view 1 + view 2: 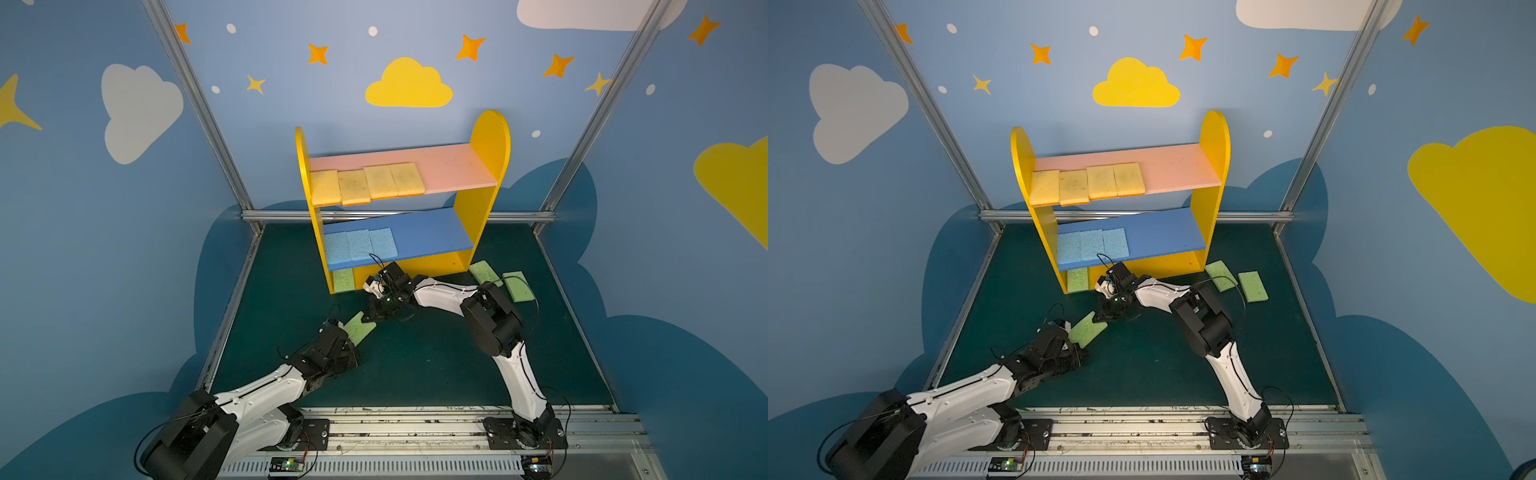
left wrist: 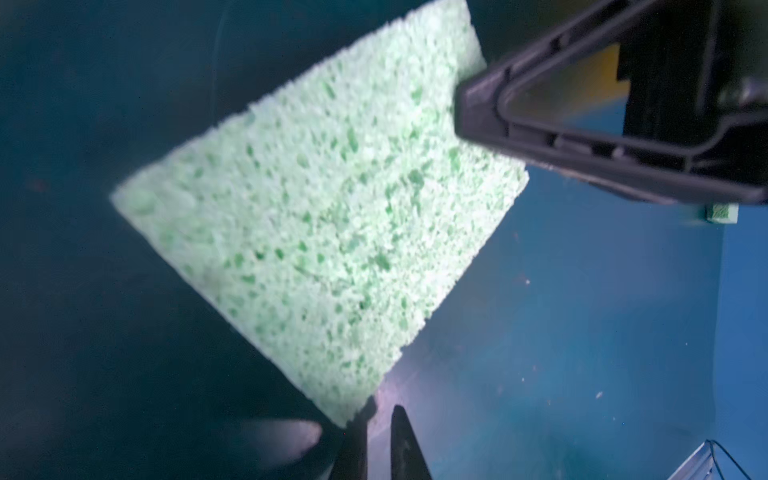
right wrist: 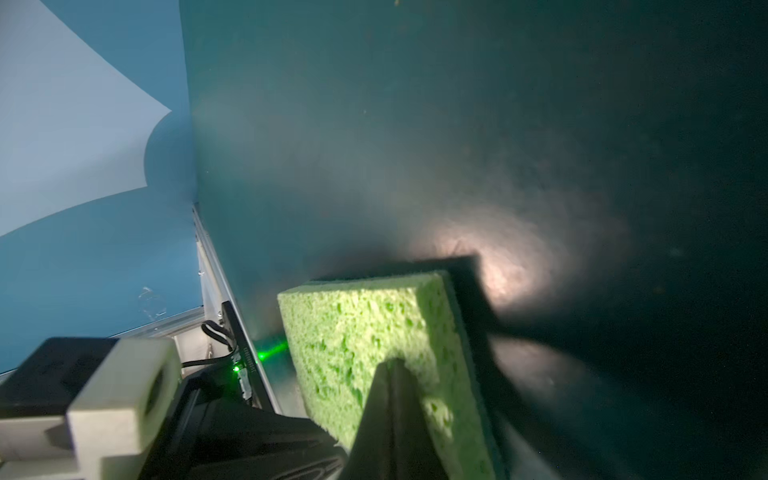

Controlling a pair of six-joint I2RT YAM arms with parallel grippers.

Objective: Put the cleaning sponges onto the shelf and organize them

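The shelf (image 1: 490,141) (image 1: 1214,137) stands at the back. Several yellow cleaning sponges (image 1: 368,185) lie on its pink board and three light blue ones (image 1: 359,245) on its blue board. One green sponge (image 1: 343,280) lies on the base at the left. Another green sponge (image 1: 359,328) (image 1: 1088,330) (image 2: 324,208) (image 3: 357,332) lies on the floor between both grippers. My left gripper (image 1: 347,336) (image 2: 380,409) touches its near corner with the jaws almost together. My right gripper (image 1: 368,319) (image 3: 395,361) is shut and empty, its fingertips pressed against the sponge's far end.
Two more green sponges (image 1: 484,272) (image 1: 517,286) lie on the dark green floor (image 1: 415,365) right of the shelf. Metal frame rails (image 1: 395,216) and blue walls close in the floor. The arm bases sit on a rail (image 1: 415,428) at the front.
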